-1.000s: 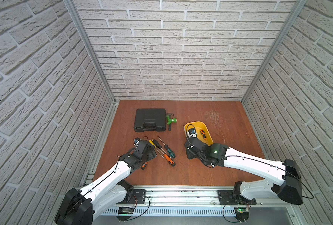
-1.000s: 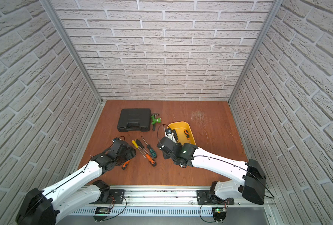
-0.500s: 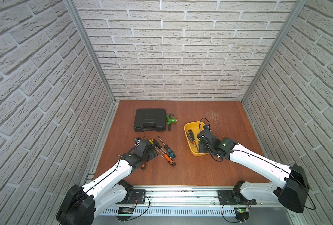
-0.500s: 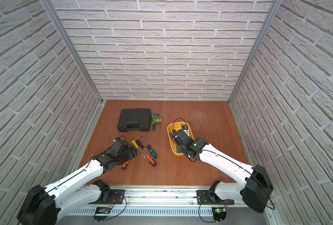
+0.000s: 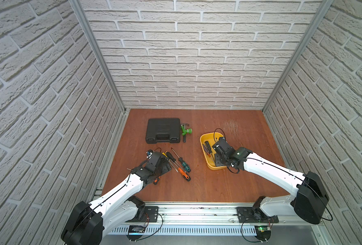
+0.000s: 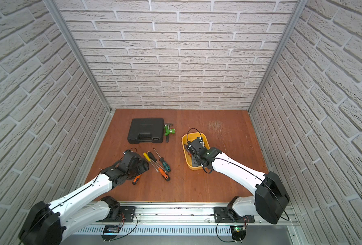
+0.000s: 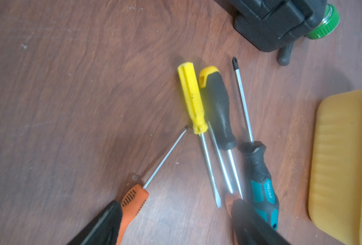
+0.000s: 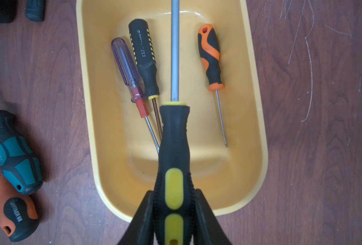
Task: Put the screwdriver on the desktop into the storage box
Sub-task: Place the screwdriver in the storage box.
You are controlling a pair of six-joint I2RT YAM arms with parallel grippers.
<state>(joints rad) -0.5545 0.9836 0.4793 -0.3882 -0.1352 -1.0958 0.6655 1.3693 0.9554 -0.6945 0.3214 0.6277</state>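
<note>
My right gripper [image 8: 173,195] is shut on the black-and-yellow handle of a screwdriver [image 8: 173,135], held over the yellow storage box [image 8: 258,127], shaft pointing along the box. Three screwdrivers lie inside the box: purple [image 8: 126,63], black [image 8: 144,57] and orange-black [image 8: 210,55]. In both top views the right gripper [image 5: 218,157] [image 6: 196,154] sits above the storage box [image 5: 205,135] [image 6: 194,167]. My left gripper [image 7: 176,212] is open low over the desktop [image 5: 218,186], straddling an orange-handled screwdriver [image 7: 133,197] and the tips of yellow [image 7: 191,95] and black [image 7: 217,106] ones.
A black tool case [image 5: 162,130] lies at the back left with a green-handled tool [image 5: 185,129] beside it. Another orange-handled screwdriver [image 5: 184,175] lies among the loose ones. Brick walls close three sides, and a metal rail [image 5: 197,214] runs along the front.
My right gripper has carried the black-and-yellow screwdriver from the box's near left side to over the box. The left arm has barely moved.
</note>
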